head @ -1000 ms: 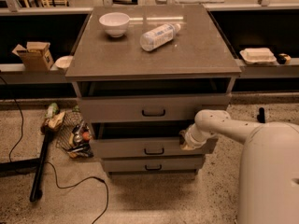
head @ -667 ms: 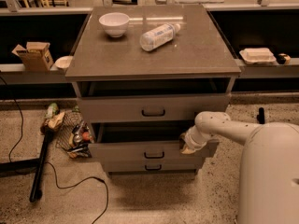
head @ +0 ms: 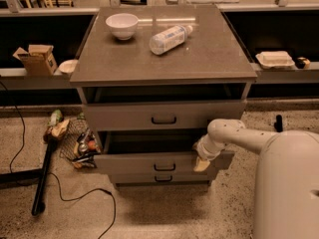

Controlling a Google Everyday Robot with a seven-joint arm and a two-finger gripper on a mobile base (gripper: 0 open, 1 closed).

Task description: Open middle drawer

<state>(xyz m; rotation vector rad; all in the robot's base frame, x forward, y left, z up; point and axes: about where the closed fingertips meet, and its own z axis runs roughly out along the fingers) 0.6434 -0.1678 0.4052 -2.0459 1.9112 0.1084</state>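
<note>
Cardboard box (head: 37, 59) on the left shelf, a small dish (head: 67, 66) beside it; wire basket (head: 79, 143) of clutter on the floor against the cabinet's left side; white bowl (head: 122, 25) upright at the back left of the cabinet top (head: 209, 59); plastic bottle (head: 169, 38) lying on its side just right of the bowl; top drawer (head: 124, 117) nearly flush; middle drawer (head: 134, 163) below it, drawn out partway, a dark gap above its front; bottom drawer (head: 134, 179) closed; gripper (head: 202, 163) at the right end of the middle drawer's front, by its upper edge, open, its grip on the front cannot be told; arm (head: 239, 136) reaching left, roughly level, from the white robot body (head: 289, 193), bent downward at the wrist; tray (head: 276, 59) on the right shelf.
</note>
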